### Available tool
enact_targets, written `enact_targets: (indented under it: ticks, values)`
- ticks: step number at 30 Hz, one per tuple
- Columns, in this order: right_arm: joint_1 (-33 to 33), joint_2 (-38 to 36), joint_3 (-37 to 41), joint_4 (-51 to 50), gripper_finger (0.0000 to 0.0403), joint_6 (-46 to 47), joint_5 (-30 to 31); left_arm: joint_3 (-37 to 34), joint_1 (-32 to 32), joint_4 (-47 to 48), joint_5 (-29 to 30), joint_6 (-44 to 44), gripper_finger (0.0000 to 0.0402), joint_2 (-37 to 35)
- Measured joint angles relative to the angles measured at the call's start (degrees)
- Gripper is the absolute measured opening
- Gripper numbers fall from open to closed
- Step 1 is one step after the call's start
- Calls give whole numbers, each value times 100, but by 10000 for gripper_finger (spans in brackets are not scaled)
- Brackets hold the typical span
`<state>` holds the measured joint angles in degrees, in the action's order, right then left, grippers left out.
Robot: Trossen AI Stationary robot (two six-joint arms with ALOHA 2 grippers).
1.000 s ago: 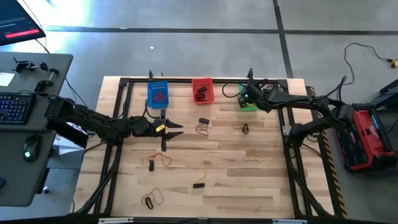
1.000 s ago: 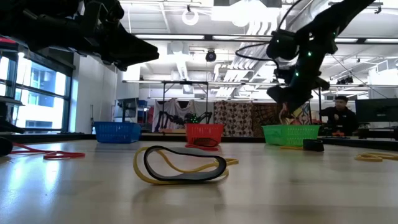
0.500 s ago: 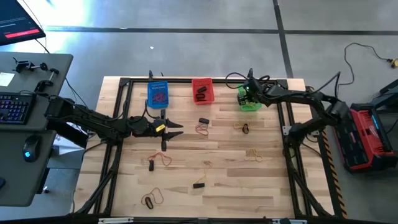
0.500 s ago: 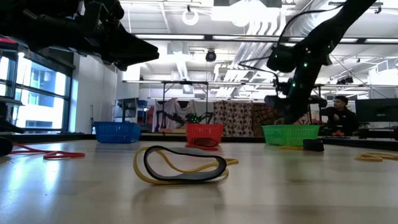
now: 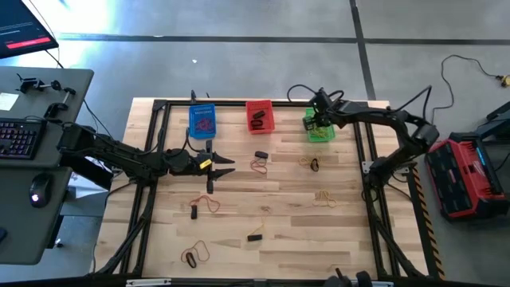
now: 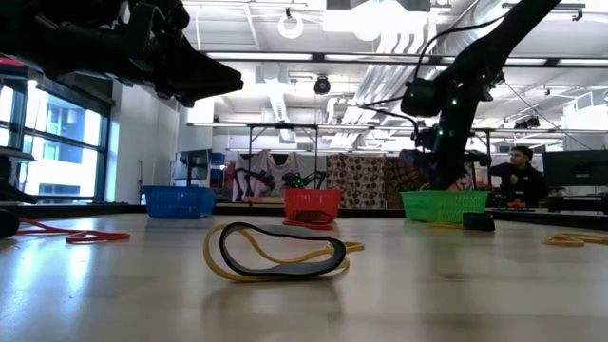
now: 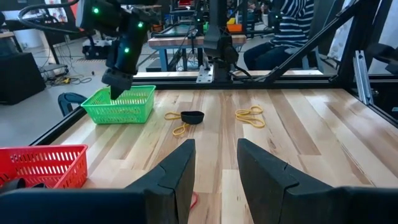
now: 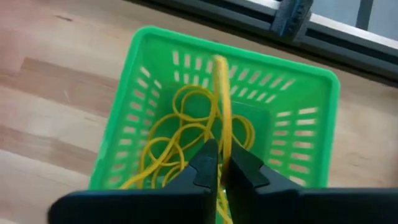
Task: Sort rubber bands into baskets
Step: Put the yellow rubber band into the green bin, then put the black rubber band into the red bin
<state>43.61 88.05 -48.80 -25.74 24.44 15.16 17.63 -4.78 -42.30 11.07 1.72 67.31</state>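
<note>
High view: the right tool (image 5: pixel 318 119) is positioned directly above the green basket (image 5: pixel 320 133) at the far edge of the bench (image 5: pixel 287 231). Right wrist view: the tool fingers (image 8: pixel 205 167) stand nearly together, with a narrow gap, and pinch a yellow rubber band (image 8: pixel 219 93) that hangs stretched over the basket interior. Several yellow loops (image 8: pixel 180 134) already lie on the floor of the green basket.

The left tool (image 5: pixel 213 167) is positioned over the bench just in front of the blue basket (image 5: pixel 202 120). Left wrist view: its 2 fingers (image 7: pixel 177 171) stand apart with a clear gap and hold nothing.

The 3 baskets stand in a row along the far edge: blue on the left, red basket (image 5: pixel 259 115) in the middle, green on the right. The blue basket contains red bands; the red basket contains dark bands.

Loose bands remain on the bench: a black band (image 5: pixel 260 155) and a red band (image 5: pixel 259 166) near the centre, a black and yellow pair (image 5: pixel 312 164) in front of the green basket, yellow bands (image 5: pixel 324 197) on the right, and further bands (image 5: pixel 194 255) near the front-left corner. Low view: a black and yellow pair (image 6: pixel 275 252) lies closest to the camera. A person (image 6: pixel 518 171) sits in the room beyond the bench.
</note>
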Motion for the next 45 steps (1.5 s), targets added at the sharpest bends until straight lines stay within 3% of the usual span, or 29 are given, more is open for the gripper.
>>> enact_targets:
  ticks: [11, 16, 20, 26, 34, 45]
  values:
    - [173, 193, 0, 43, 114, -34, 85, 2, 0, 0, -2, 0, 113, 0]
    - [299, 138, -179, -251, 129, -247, -39, 2, 0, 1, -2, 21, 113, 0]
    - [127, 126, -603, -806, 109, -543, -9, 2, 7, 4, 0, 39, 113, 0]
    - [-572, 0, -742, -414, 12, -1115, 305, 2, 7, 126, -1, 4, 113, 0]
    - [-1539, -595, -706, -90, 3, -1111, 288, 2, 11, 208, 0, 42, 113, 0]
    - [-3196, -706, -482, 88, 1, -354, 1117, 2, 13, 251, -2, -66, 113, 0]
